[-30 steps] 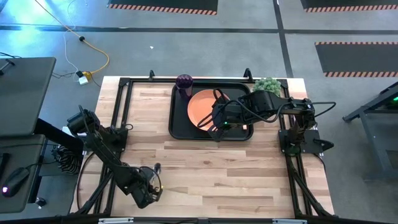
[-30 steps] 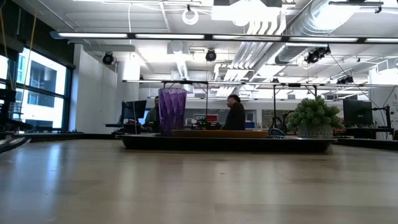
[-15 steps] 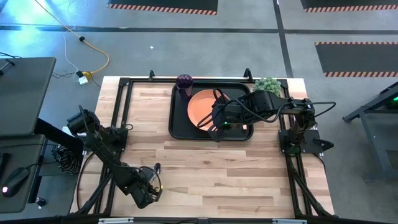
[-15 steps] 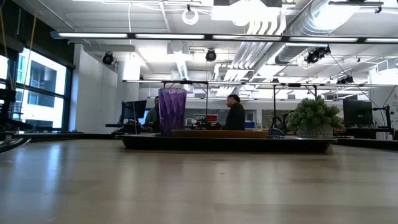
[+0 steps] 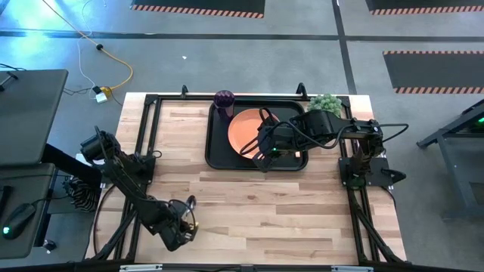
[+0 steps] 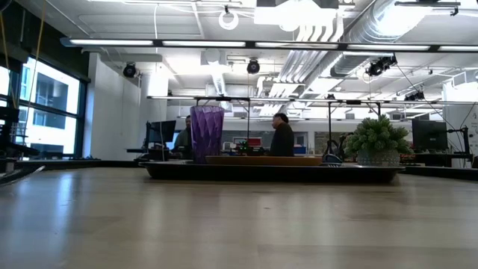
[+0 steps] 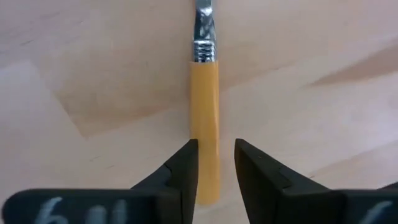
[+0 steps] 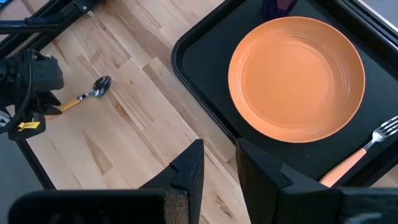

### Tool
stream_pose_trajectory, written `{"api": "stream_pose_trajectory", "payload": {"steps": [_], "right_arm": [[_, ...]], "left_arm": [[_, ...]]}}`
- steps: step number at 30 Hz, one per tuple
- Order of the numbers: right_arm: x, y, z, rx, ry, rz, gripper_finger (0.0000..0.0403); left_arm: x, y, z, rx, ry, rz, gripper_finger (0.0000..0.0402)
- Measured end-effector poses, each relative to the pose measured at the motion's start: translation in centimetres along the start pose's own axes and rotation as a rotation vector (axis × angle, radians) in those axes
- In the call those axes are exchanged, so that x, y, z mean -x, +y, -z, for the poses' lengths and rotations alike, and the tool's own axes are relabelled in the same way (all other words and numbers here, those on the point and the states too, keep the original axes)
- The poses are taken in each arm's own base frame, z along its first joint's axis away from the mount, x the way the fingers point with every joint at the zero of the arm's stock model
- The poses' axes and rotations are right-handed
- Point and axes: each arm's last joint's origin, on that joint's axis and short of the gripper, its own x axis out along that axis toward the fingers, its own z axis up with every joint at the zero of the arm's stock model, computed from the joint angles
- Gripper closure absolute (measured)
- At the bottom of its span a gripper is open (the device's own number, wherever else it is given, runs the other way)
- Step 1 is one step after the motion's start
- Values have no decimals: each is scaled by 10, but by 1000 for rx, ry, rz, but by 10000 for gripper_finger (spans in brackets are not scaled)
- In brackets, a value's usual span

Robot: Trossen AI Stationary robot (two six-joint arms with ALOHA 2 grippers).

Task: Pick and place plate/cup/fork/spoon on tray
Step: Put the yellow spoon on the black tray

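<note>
Three of four done, by the look of it: plate (image 8: 296, 79), cup (image 5: 224, 100) and fork (image 8: 365, 151) on the tray (image 5: 218, 155). Left to do: spoon (image 8: 87, 96), lying on bare wood at the table's (image 5: 302, 211) near left, well apart from the tray. Left gripper (image 7: 216, 163) down over its orange handle, jaws parted to either side, not clenched. Right gripper (image 8: 219, 167) hanging over the tray's near edge, jaws apart, empty. No legible brand or label anywhere; white marks on the left gripper's body unreadable.

plate (image 8: 296, 79) and fork (image 8: 360, 153) on tray (image 8: 205, 74), spoon (image 8: 87, 95) on table (image 8: 124, 137)
</note>
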Motion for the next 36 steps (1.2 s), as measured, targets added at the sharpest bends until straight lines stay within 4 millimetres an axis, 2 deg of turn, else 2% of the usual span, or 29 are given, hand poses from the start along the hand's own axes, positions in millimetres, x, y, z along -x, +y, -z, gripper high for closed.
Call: {"api": "stream_pose_trajectory", "payload": {"steps": [12, 28, 32, 36], "right_arm": [[0, 0, 0, 4, 0, 0, 318], [0, 0, 0, 25, -1, -2, 318], [0, 0, -1, 24, -2, -2, 318], [0, 0, -1, 24, -2, -2, 318]], "left_arm": [[-3, -1, -12, 45, -57, -47, 300], [-16, -2, -13, 51, -64, -96, 300], [-19, 0, -14, 23, -75, -119, 314], [-19, 1, -15, 9, -84, -137, 352]]}}
